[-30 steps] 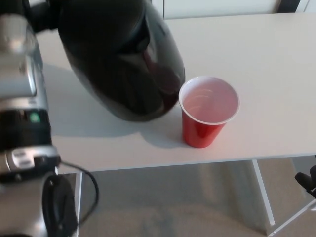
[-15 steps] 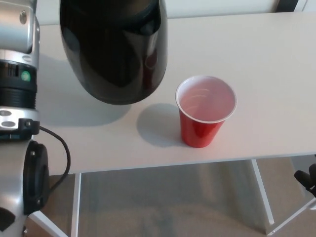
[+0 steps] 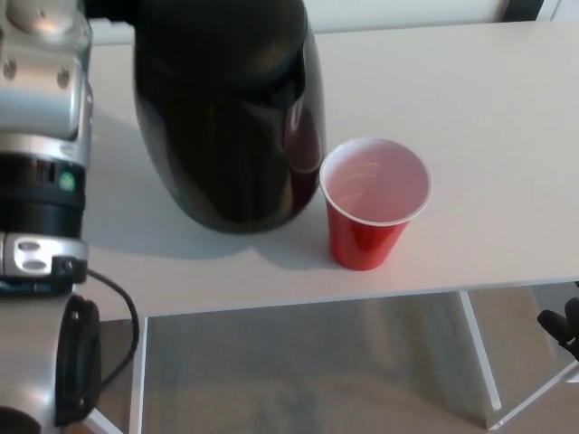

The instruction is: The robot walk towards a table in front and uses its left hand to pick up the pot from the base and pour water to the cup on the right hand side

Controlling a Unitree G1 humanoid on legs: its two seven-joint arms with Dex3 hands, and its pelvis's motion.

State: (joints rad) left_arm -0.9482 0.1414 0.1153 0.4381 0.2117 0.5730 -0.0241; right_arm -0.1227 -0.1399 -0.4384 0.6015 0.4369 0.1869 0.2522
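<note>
Pot [image 3: 231,117] top cropped (left hand unseen) beside cup [image 3: 374,203]

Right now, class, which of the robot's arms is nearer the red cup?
Left. The left arm reaches in beside the black pot, which sits just left of the red cup. Only a bit of the right hand shows, low at the right edge, below the table.

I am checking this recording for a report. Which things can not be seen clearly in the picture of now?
- Left hand: hidden in the head view; only the forearm shows.
- Pot: top and handle are cut off by the upper edge.
- Right hand: only a dark tip at the right edge.
- Water in the cup: cannot tell.
- Base: not in view.
</note>
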